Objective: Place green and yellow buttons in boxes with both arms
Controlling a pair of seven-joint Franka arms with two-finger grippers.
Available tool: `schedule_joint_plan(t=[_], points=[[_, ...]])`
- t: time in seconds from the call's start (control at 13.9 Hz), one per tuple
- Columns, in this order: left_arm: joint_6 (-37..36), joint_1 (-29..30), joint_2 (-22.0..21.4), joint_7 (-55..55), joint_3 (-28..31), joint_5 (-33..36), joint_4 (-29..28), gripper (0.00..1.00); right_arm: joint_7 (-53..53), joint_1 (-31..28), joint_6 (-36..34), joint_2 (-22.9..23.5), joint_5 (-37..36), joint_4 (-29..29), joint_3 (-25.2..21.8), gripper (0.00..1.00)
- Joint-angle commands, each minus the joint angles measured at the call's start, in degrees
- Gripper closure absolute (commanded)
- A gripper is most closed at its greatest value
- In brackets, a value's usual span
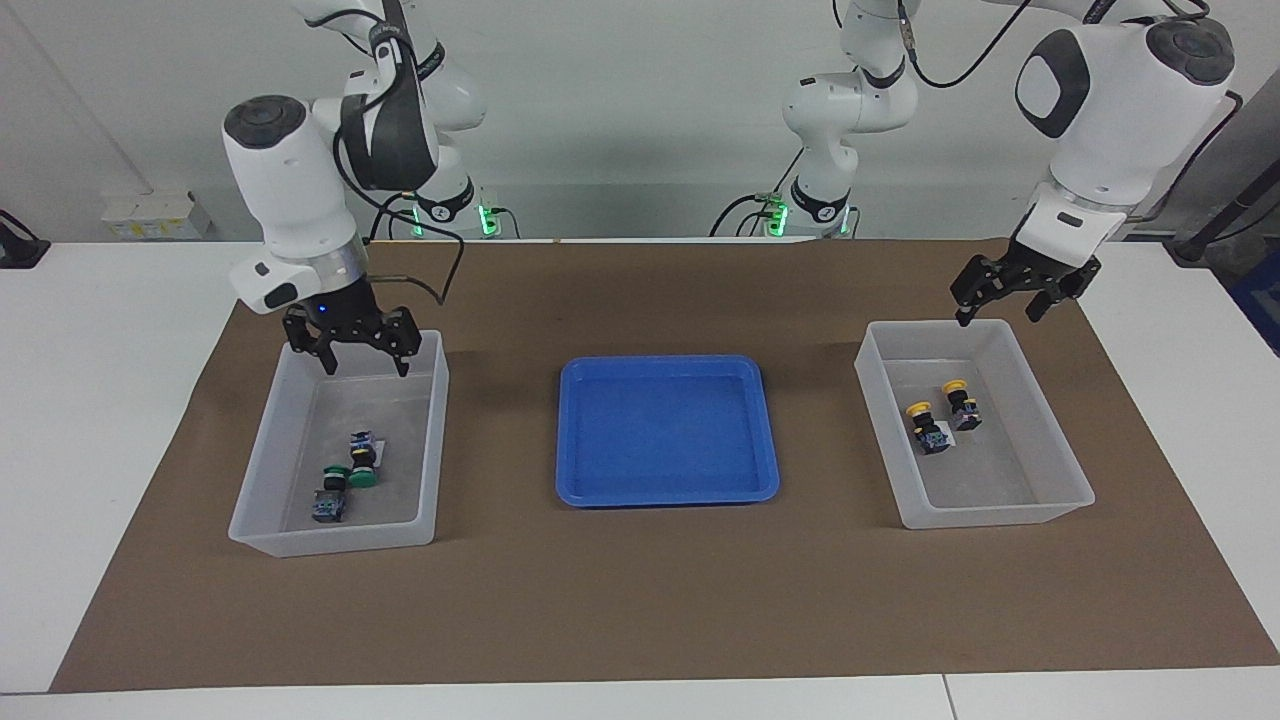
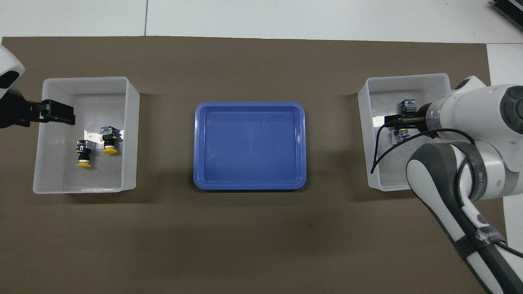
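Note:
Two green buttons (image 1: pixel 363 460) (image 1: pixel 330 495) lie in the box (image 1: pixel 330 540) toward the right arm's end. My right gripper (image 1: pixel 362 358) hangs open and empty over that box. Two yellow buttons (image 1: pixel 925 425) (image 1: pixel 962 403) lie in the box (image 1: pixel 990 515) toward the left arm's end. My left gripper (image 1: pixel 1000 312) hangs open and empty over that box. In the overhead view the yellow buttons (image 2: pixel 83 153) (image 2: pixel 109 141) show in their box (image 2: pixel 130 134). There my right arm covers most of the other box (image 2: pixel 369 143), and only parts of the green buttons' bases show.
A shallow blue tray (image 1: pixel 665 430) lies on the brown mat between the two boxes, with nothing in it; it also shows in the overhead view (image 2: pixel 249 145). The mat covers the table's middle, with white table around it.

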Motion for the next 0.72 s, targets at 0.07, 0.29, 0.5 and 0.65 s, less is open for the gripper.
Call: schedule_joint_plan(t=[0.07, 0.29, 0.5, 0.65], points=[[0.8, -0.3, -1.7, -0.4, 0.2, 1.2, -2.0, 0.00, 0.5, -1.0, -11.3, 0.5, 1.5, 9.9, 0.1, 0.00], [0.8, -0.3, -1.7, -0.4, 0.2, 1.2, -2.0, 0.00, 0.1, -1.7, -14.0, -1.3, 4.4, 11.2, -0.5, 0.00], [0.8, -0.3, -1.7, -0.4, 0.2, 1.2, -2.0, 0.00, -0.3, -2.0, -15.3, -1.5, 4.4, 11.0, -0.4, 0.00], [0.8, -0.3, -1.7, -0.4, 0.2, 1.2, -2.0, 0.00, -0.4, -1.6, -16.3, -3.0, 4.4, 8.8, -0.3, 0.00]])
